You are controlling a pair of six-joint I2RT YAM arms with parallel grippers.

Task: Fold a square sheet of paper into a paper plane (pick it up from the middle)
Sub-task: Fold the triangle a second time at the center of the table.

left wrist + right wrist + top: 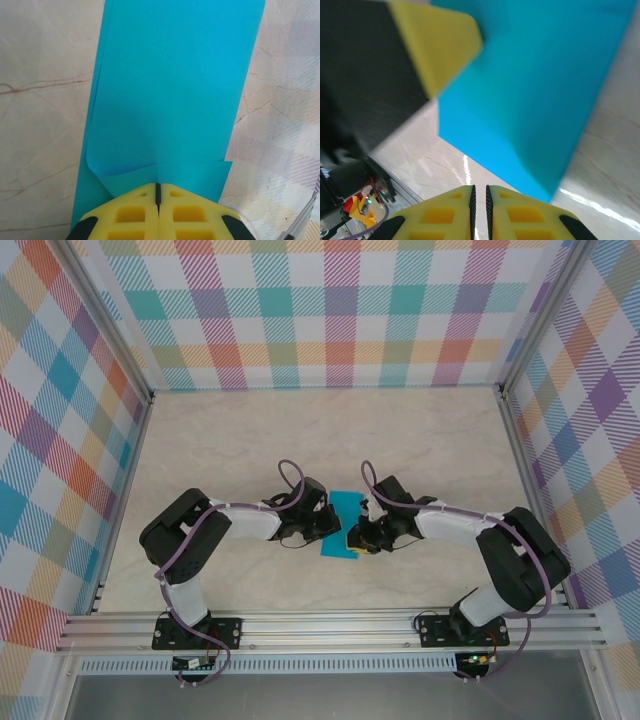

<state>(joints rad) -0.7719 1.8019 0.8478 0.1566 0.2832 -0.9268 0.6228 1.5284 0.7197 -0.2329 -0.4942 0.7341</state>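
A thin teal-blue sheet of paper (342,526), folded into a narrow rectangle, lies on the marble-patterned desk (250,440) nearer its front edge than its back — between the two arms. The left gripper (158,192) is pressed closed on the sheet's edge. The right gripper (479,192) sits nearly closed — holding nothing.

The thin teal-blue folded paper sheet (170,90) is smooth and matt, with crisp creased edges. Beneath it, the beige marble-patterned tabletop (40,100) looks smooth with a slight sheen, showing bright reflections. The yellow moulded plastic pads of the left gripper (158,195), at the sheet's near edge, appear matt; the right gripper (479,192) has the same finish.
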